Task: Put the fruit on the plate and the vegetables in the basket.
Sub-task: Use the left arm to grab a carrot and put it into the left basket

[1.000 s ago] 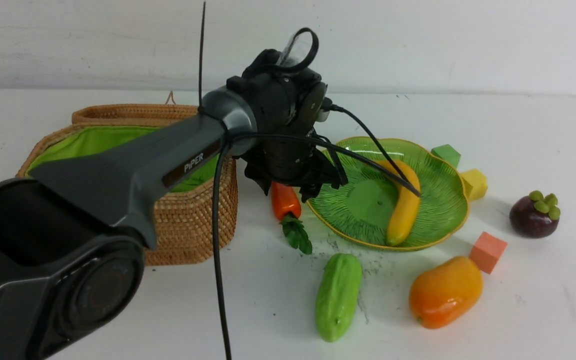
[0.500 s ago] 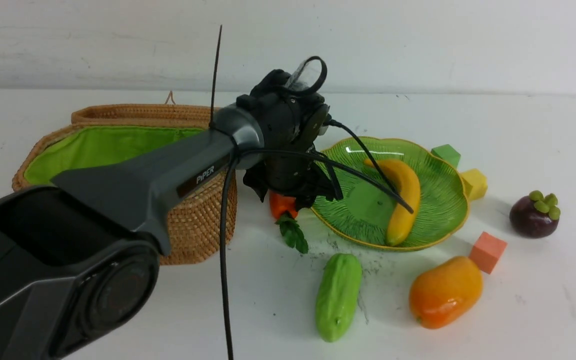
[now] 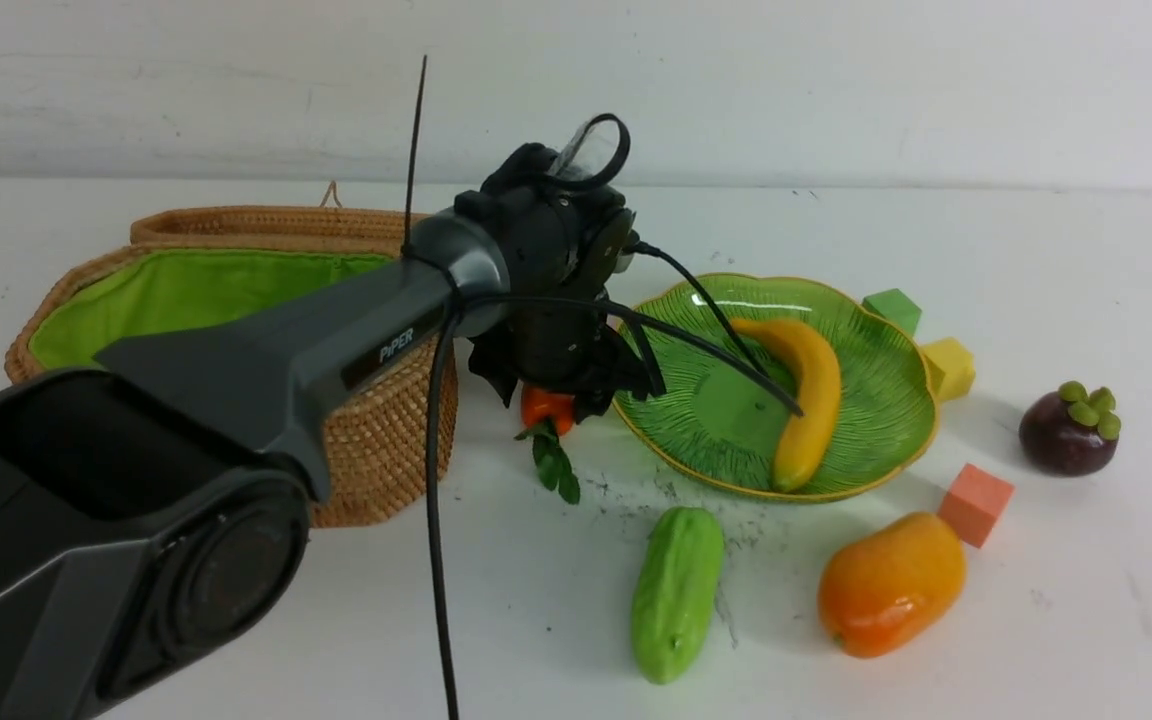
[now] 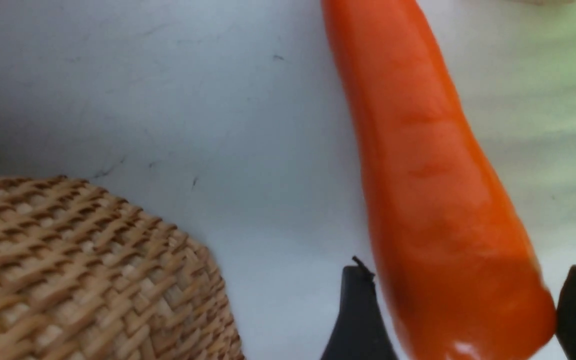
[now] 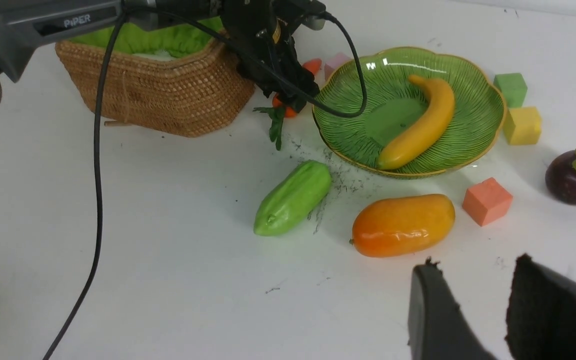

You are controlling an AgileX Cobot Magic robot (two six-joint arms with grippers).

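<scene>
White bench (image 3: 1036,620) runs back to a plain white wall (image 3: 836,80). At the left stands the basket (image 3: 381,460), its lid tipped back and its green lining showing. The left arm (image 3: 336,340) reaches down just right of it. The left jaws are open around the thick end of the carrot (image 4: 418,175), with a finger (image 4: 358,315) on either side. The carrot sits between the basket and the plate (image 3: 881,365), its leaves pointing toward the near side. It still lies on the bench.

The banana (image 3: 811,400) lies in the plate's right half. On the near bench lie the gourd (image 3: 676,590) and, to its right, the mango (image 3: 891,583). The mangosteen (image 3: 1066,430) stands at the right, well apart from the plate. A green cube (image 3: 891,308) and a yellow cube (image 3: 948,367) sit by the plate's far right rim, and an orange cube (image 3: 976,503) sits just beside the mango. The right jaws hang over the near right bench, narrowly parted and holding nothing.
</scene>
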